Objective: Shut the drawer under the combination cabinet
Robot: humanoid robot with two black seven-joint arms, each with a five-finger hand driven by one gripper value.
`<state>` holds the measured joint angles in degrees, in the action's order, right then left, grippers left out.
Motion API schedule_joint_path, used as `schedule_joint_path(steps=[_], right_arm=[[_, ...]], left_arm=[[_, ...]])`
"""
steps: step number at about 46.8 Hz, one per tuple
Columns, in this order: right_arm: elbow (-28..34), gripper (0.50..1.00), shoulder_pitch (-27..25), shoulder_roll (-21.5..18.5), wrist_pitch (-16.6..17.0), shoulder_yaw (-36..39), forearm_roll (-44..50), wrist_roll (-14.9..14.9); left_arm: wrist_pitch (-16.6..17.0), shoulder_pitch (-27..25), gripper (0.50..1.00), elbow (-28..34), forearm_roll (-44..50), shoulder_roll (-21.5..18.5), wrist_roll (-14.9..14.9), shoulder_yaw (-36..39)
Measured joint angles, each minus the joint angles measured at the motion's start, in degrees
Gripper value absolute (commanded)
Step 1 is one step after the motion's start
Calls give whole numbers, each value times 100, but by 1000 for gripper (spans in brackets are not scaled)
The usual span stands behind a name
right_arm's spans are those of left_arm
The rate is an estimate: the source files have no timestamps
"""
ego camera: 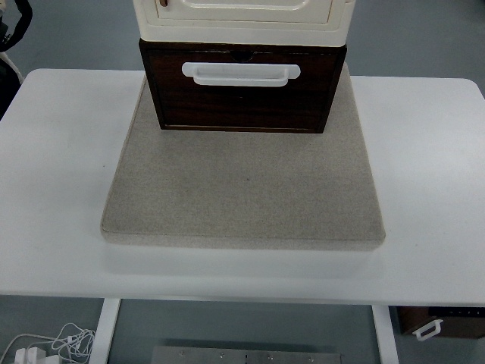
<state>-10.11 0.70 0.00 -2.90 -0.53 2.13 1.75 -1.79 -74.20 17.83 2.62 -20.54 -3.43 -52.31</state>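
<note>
The combination cabinet stands at the back of the table, on a grey mat (242, 197). Its upper part is a cream cabinet (242, 19), cut off by the picture's top. Under it sits the dark brown drawer (242, 102) with a white bar handle (241, 73) across its front. The drawer's front stands a little forward of the cream part, and a thin strip of its top edge shows. Part of the left robot arm is in the picture.
The white table (61, 152) extends bare to the left and right of the mat. Part of the left robot arm shows in the top left corner, beyond the table. Below the table lie white cables (53, 345) and a brown box (443, 322).
</note>
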Motion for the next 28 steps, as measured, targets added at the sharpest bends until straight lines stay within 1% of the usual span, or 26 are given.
schedule_joint_path(steps=[4,12,19,28], right_arm=[[0,952,2,0,0,0,0,1],[0,952,3,0,0,0,0,0],[0,952,6,0,0,0,0,1],[0,952,3,0,0,0,0,1]], left_arm=[[-41,207,1000,-5,297,71,114,-55],[-291,530,1000,17,1144,108,172,-67],[-436,728,1000,21,1223,265,193,-85],[-703,956,1000,-6,1223,422,356,-86]])
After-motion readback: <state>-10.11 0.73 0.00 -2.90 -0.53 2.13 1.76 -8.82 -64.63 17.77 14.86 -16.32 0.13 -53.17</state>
